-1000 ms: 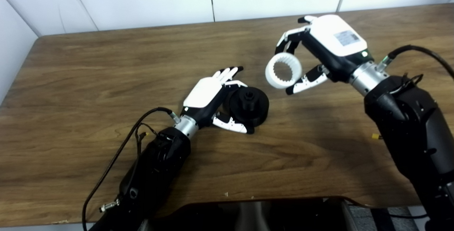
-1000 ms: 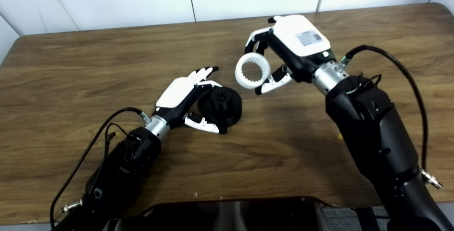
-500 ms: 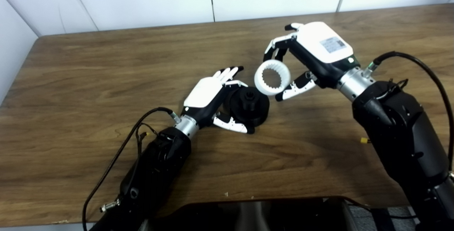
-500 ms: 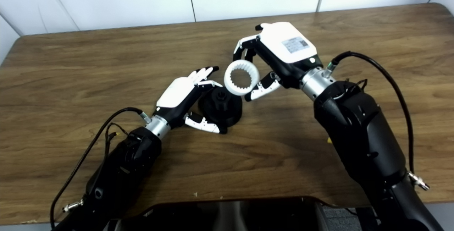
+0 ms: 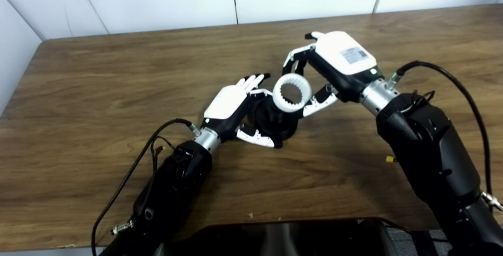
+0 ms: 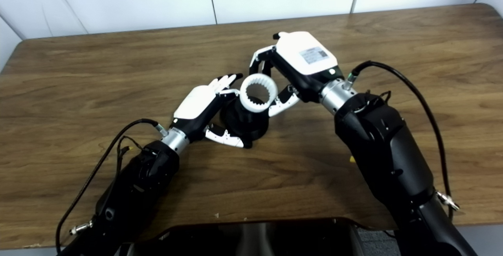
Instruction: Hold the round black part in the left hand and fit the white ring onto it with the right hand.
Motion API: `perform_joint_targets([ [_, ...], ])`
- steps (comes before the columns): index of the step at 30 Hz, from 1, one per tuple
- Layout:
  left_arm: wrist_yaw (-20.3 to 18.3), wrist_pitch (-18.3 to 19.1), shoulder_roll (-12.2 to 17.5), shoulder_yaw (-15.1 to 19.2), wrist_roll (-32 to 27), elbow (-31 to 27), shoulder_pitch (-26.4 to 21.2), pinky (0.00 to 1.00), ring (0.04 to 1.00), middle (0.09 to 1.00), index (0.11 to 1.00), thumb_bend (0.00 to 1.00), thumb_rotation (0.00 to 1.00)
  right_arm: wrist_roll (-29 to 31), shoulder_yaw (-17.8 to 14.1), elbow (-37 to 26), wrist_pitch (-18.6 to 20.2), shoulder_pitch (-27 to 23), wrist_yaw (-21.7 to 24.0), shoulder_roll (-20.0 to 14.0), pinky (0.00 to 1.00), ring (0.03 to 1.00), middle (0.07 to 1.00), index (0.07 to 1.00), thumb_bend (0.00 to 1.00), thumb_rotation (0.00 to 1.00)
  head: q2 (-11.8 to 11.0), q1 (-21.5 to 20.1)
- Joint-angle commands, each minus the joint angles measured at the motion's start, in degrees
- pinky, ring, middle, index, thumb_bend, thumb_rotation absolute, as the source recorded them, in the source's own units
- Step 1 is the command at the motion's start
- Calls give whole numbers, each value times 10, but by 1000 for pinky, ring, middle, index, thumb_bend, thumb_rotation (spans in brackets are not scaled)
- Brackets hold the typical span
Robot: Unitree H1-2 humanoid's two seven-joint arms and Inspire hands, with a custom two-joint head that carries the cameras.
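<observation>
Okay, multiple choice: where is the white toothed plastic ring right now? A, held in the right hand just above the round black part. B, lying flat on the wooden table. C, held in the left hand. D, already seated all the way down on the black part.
A: the white toothed plastic ring is pinched in the right hand, tilted over the round black part, which the left hand cups on the wooden table.

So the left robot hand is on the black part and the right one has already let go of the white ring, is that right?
Not quite. The left robot hand is on the black part, but the right robot hand is holding the white ring just over it, as the left eye view shows.
</observation>
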Motion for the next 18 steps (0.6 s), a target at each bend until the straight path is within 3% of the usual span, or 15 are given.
perform_joint_targets([
  [1,-15,11,-4,-14,26,6,-8,1000,1000,1000,673,1000,376,-3,-3,-4,-6,-27,-9,6,909,640,492,490,520,160,0,-1],
  [18,-15,12,-5,-14,26,3,-8,1000,1000,1000,674,1000,383,-12,23,38,-17,-22,-17,15,900,648,517,491,521,160,2,2],
])
